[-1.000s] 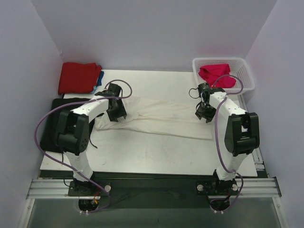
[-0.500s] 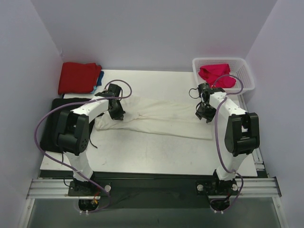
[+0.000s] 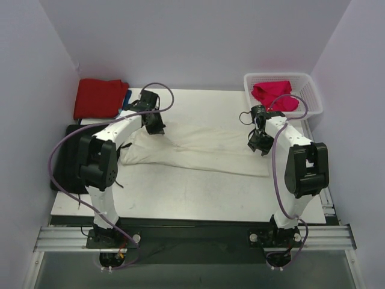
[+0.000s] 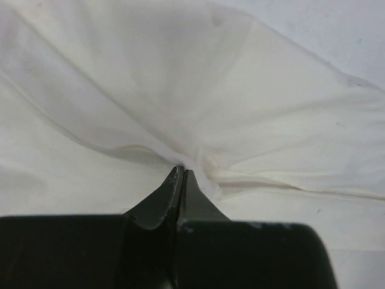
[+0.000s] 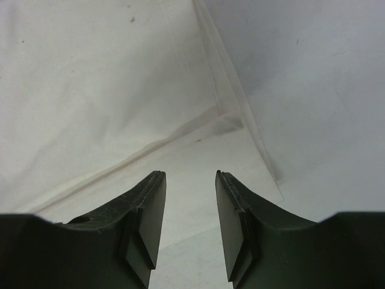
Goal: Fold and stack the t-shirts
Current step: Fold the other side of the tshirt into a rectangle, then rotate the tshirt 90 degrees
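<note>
A large cream-white t-shirt (image 3: 204, 150) lies stretched across the middle of the table. My left gripper (image 3: 154, 126) is at the shirt's far left part and is shut on a pinch of its cloth. In the left wrist view the jaws (image 4: 180, 172) meet on a fold, and the cream cloth (image 4: 180, 84) pulls taut in creases away from them. My right gripper (image 3: 260, 144) hovers open over the shirt's right end. In the right wrist view nothing is between its fingers (image 5: 189, 177), and the shirt's hem edge (image 5: 234, 114) lies just beyond them.
A folded red shirt (image 3: 99, 97) lies on a blue one (image 3: 126, 100) at the back left. A white basket (image 3: 311, 91) at the back right holds a magenta-pink shirt (image 3: 274, 94). A black mat (image 3: 63, 158) lies along the table's left edge.
The left gripper closed on the cream shirt, then moved toward the back of the table, drawing the cloth with it. The right arm has not moved.
</note>
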Controlling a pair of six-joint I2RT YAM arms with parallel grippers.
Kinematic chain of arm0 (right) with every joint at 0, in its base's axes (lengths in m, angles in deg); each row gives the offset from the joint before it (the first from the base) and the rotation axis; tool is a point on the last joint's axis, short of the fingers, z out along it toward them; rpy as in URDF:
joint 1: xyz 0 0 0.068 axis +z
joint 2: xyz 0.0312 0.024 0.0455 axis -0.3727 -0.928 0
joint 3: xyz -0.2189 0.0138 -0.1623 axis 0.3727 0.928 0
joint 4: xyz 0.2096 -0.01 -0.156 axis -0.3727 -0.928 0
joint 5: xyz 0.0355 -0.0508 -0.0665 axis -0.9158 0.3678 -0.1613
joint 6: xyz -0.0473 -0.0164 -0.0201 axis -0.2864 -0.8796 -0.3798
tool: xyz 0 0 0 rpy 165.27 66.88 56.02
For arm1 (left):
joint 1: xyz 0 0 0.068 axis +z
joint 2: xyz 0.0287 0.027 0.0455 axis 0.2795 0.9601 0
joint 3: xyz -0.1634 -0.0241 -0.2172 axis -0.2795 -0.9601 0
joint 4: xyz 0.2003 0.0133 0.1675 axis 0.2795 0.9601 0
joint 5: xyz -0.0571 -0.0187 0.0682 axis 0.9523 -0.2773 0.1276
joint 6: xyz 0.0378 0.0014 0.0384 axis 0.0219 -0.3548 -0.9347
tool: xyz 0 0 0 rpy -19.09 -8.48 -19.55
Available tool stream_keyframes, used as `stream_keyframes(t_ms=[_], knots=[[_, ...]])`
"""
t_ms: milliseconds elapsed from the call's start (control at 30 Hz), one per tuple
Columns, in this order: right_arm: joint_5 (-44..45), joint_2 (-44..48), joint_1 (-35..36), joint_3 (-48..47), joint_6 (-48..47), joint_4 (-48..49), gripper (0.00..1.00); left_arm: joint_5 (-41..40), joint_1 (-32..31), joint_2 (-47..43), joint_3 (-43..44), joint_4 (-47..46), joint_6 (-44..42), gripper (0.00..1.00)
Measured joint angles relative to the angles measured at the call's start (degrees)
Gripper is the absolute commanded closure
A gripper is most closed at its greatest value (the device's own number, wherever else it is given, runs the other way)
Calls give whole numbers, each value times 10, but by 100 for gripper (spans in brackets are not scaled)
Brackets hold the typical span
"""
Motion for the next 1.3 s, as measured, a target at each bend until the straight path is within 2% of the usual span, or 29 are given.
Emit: stream_keyframes(t_ms=[200, 300, 333, 467, 633, 867, 1167, 1267, 1300], knots=[[0, 0, 0, 0, -4, -2, 61, 21, -17, 110, 110, -11, -46, 100], [0, 0, 0, 0, -5, -3, 61, 18, -26, 163, 137, -17, -78, 77], [0, 0, 0, 0, -5, -3, 61, 11, -30, 171, 136, -18, -88, 61], [0, 0, 0, 0, -6, -3, 61, -21, -39, 150, 92, -65, -112, 46], [0, 0, 4, -1, -11, -4, 61, -69, -40, 75, 14, -109, -117, 43], [-5, -12, 25, -41, -41, -8, 60, -125, -39, 22, 16, -62, -94, 43], [-50, -73, 54, -75, -80, -4, 61, -133, -33, 66, 19, 41, -18, 44], [-55, -73, 64, -75, -84, -4, 61, -132, -26, 121, 57, 75, -2, 45], [-56, -73, 65, -74, -85, -4, 61, -130, -23, 143, 96, 101, 2, 45]])
